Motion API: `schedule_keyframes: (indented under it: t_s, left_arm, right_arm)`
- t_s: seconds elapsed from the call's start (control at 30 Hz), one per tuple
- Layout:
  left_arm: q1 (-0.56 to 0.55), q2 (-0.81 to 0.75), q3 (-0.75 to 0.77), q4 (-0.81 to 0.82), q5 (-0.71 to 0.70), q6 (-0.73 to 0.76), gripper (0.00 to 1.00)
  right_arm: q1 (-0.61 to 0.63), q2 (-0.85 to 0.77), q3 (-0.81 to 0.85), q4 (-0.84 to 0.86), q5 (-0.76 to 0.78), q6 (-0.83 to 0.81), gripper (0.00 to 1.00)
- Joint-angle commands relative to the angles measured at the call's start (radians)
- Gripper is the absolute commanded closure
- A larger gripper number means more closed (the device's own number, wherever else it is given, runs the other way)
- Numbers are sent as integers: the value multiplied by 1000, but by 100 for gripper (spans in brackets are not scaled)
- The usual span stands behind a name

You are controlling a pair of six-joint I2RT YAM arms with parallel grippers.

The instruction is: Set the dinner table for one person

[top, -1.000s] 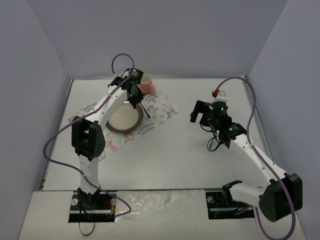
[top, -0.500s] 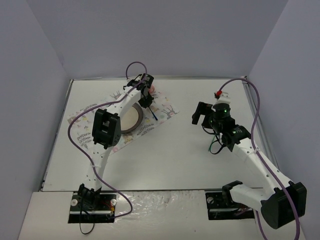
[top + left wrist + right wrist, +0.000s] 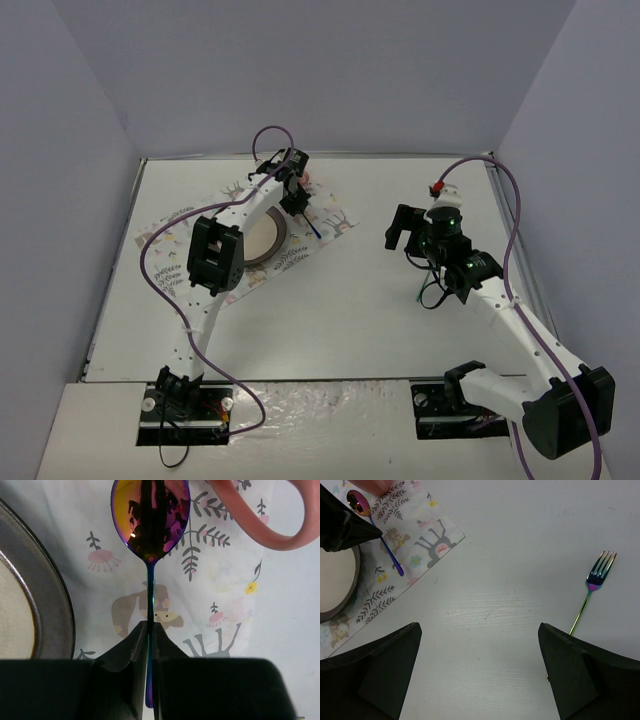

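Counter (image 3: pixel 350 300): large white surface that fills the overhead view and carries every item. A printed placemat (image 3: pixel 165 245) lies skewed on its far left part. A grey-rimmed plate (image 3: pixel 268 240) sits on the placemat, partly hidden by the left arm (image 3: pixel 215 255).

Left jaws: pressed onto the thin handle of an iridescent spoon (image 3: pixel 150 525), pinching it. The left wrist view shows this grip plainly. The spoon bowl points away from the camera over the placemat, with the plate rim to its left and the pink mug handle (image 3: pixel 270 530) at upper right. From this view I cannot tell whether the spoon touches the cloth. The overhead view shows only a dark sliver there. The right wrist view adds that the handle's end sticks out past the left jaws, above the placemat near its edge.

Right jaws: spread wide with nothing between them, only bare counter below. This reads clearly in the right wrist view alone. In the overhead view the right arm (image 3: pixel 450 250) hangs over the right middle of the counter.

Fork (image 3: pixel 592 587): iridescent, lying flat on the bare counter, well apart from the placemat. It is seen clearly only in the right wrist view, tines pointing away from the camera.
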Motion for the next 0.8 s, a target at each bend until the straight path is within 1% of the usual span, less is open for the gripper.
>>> schedule_keyframes:
  t_s: [0.0,0.77]
  left_arm:
    - [-6,-24,29,42,6,-33,100]
    - [0,36,53,44,27,-29,100]
  right_arm:
    - [4,-33,10,24,32,-16,0]
    - [0,-30,-12,25,48,-18,0]
